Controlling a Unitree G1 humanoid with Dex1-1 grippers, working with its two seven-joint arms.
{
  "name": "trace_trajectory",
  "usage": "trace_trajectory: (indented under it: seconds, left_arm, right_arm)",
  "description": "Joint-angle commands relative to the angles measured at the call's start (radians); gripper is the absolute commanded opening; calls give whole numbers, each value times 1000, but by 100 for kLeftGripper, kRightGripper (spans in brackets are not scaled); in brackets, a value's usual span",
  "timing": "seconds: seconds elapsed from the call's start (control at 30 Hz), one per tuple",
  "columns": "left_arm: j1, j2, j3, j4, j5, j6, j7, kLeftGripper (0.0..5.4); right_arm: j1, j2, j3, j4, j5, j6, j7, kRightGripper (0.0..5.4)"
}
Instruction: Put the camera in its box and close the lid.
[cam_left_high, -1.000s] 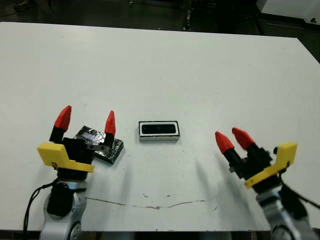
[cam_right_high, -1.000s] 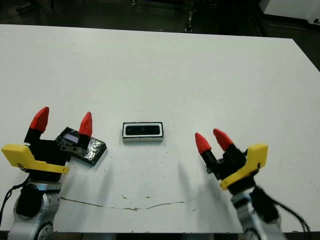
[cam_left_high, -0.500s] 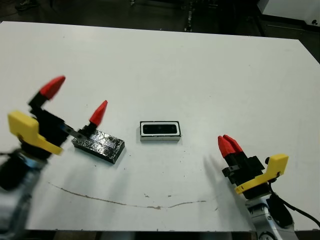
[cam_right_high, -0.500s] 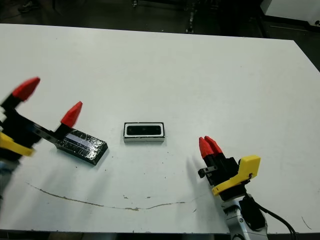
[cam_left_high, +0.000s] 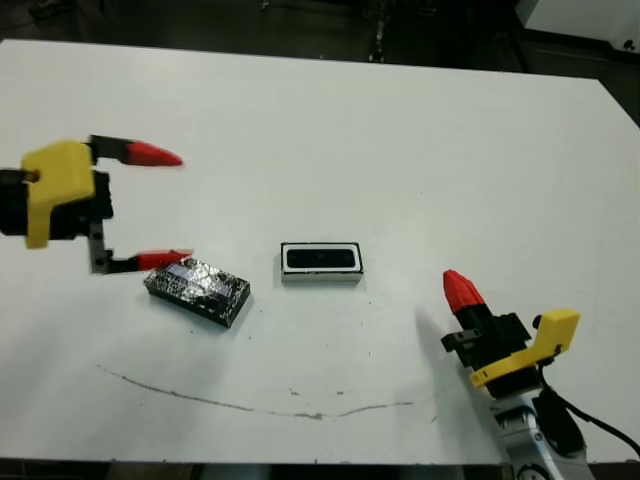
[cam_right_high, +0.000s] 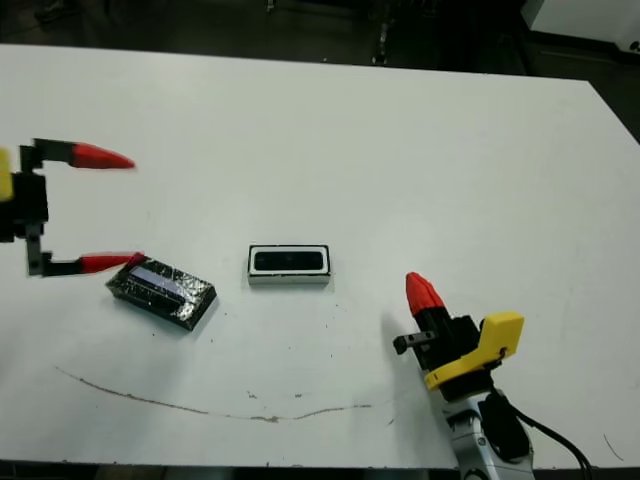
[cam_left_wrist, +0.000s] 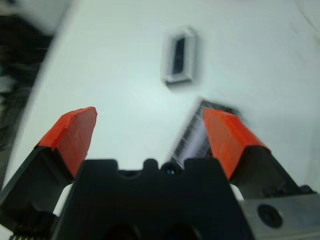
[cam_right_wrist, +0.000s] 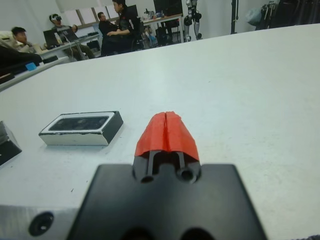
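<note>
On your far left, the left gripper (cam_left_high: 158, 207) is turned on its side, its two red-tipped fingers spread wide with nothing between them: one tip (cam_left_high: 153, 154) points right over bare table, the other (cam_left_high: 163, 259) sits at the far left corner of the lid (cam_left_high: 197, 290). You cannot tell from the head views whether that tip touches the lid. The gripper's yellow and black body is cut off by the picture's left edge.

The lid is a flat black rectangle lying at a slant on the white table (cam_left_high: 400, 130), its top glossy and speckled, with a pale strip that shows better in the right eye view. In the left wrist view it is blurred and partly behind a finger.

Just right of the lid, apart from it, stands the box (cam_left_high: 320, 263), a shallow rectangular tray with a pale rim, a pale long front side and a dark end. The camera (cam_left_high: 320, 259) lies inside it, a flat black glossy bar that nearly fills the tray. The box is uncovered.

Near you, a thin brown scratch-like line (cam_left_high: 250, 402) runs across the tabletop.

On your right, well apart from the box, the right gripper (cam_left_high: 460, 291) rests low near the table's near edge, its two red tips pressed together into one cone, gripping nothing. Its arm is cut off at the bottom edge. Beyond the table, the right wrist view shows seated people (cam_right_wrist: 120, 22) at desks, small and hard to make out.
</note>
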Motion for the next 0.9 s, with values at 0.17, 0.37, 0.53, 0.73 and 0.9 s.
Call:
trace_trajectory:
  seconds: [0.17, 0.37, 0.53, 0.73, 0.9]
  left_arm:
    - [-155, -37, -197, 151, -62, -59, -149, 540]
    - [-220, -67, -362, 262, -70, -102, -149, 540]
    - [-248, -86, -406, 282, -38, -121, -149, 540]
    - [-255, -109, -414, 274, 39, -128, -149, 540]
    - [-255, -128, -422, 277, 63, -130, -149, 540]
  right_arm:
    - [7, -22, -11, 12, 10, -1, -16, 1]
    - [11, -22, -9, 5, 2, -1, -33, 1]
    - [11, -23, -7, 3, 7, 10, -39, 1]
    - [6, -29, -8, 11, 13, 2, -29, 1]
    - [2, -35, -9, 16, 2, -11, -28, 1]
